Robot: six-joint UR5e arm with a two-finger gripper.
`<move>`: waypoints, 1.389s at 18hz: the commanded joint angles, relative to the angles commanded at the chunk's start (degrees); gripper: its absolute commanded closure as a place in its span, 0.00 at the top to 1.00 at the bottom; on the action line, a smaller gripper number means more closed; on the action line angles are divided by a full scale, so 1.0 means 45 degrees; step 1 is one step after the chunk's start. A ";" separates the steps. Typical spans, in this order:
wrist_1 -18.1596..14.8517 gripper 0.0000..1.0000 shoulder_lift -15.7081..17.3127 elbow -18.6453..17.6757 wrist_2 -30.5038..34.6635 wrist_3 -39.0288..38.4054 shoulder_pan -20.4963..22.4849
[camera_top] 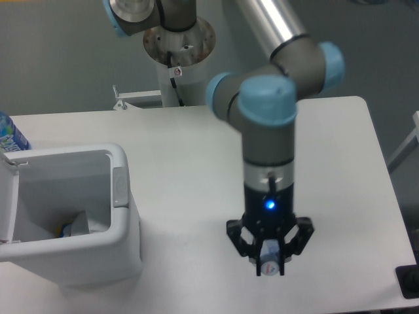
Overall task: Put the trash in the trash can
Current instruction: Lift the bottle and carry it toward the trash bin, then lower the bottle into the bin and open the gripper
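The black gripper squeezes the clear crushed bottle, blue-white cap down, lifted above the smooth white table. The arm hides most of it. The white rounded trash can stands open far left with something pale inside. A blue-labelled bottle peeks behind

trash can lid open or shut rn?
Open. The trash can shows its full interior from above, with something white lying at the bottom; the hinged lid is swung aside at the left edge.
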 joint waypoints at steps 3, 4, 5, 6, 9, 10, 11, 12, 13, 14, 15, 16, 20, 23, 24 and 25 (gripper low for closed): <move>0.0643 0.33 0.0098 0.0196 -0.0021 -0.0917 -0.0077; 0.0780 0.33 0.0137 0.0216 -0.0021 -0.1211 -0.0116; 0.0859 0.33 0.0195 0.0275 -0.0021 -0.1426 -0.0175; 0.0860 0.33 0.0312 0.0275 -0.0021 -0.1564 -0.0175; 0.0860 0.33 0.0800 0.0275 -0.0391 -0.2168 -0.0409; 0.0860 0.33 0.0975 0.0256 -0.0412 -0.2441 -0.0468; 0.0860 0.33 0.1171 0.0217 -0.0431 -0.2695 -0.0488; 0.0860 0.33 0.1385 0.0178 -0.0451 -0.2872 -0.0565; 0.0860 0.33 0.1542 0.0158 -0.0489 -0.3009 -0.0759; 0.0860 0.33 0.1698 0.0177 -0.0490 -0.3126 -0.0897; 0.0860 0.33 0.1932 0.0178 -0.0471 -0.3282 -0.0956; 0.0860 0.33 0.2166 0.0178 -0.0490 -0.3438 -0.0995; 0.0860 0.33 0.2989 0.0178 -0.0470 -0.3713 -0.2437; 0.0860 0.33 0.2969 0.0119 -0.0470 -0.3752 -0.3376; 0.0860 0.33 0.2931 0.0100 -0.0470 -0.3772 -0.3688; 0.0860 0.33 0.2872 0.0080 -0.0470 -0.3753 -0.3846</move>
